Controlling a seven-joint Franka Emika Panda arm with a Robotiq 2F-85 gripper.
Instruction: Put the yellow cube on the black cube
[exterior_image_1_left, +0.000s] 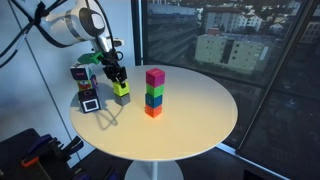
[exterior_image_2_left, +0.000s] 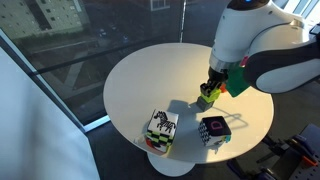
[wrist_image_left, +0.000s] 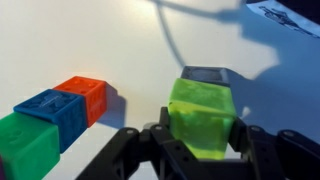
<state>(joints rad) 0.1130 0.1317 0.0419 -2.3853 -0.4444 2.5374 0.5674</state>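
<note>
Clamping the yellow cube (wrist_image_left: 203, 118) from both sides, the gripper (exterior_image_1_left: 117, 80) holds it between its dark fingers (wrist_image_left: 152, 148). The cube is bright yellow-green and glossy, with softly rounded edges, and it fills the gap between the fingers. Directly below the fingertips sits the black cube (wrist_image_left: 203, 75), with only its dark top rim showing in the wrist view; whether the two cubes touch cannot be told. A stack of coloured cubes (exterior_image_1_left: 154, 92) stands apart from the fingers on the white table (exterior_image_1_left: 200, 110).

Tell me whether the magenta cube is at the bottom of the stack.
No, the magenta cube tops it; the orange cube is lowest.
</note>
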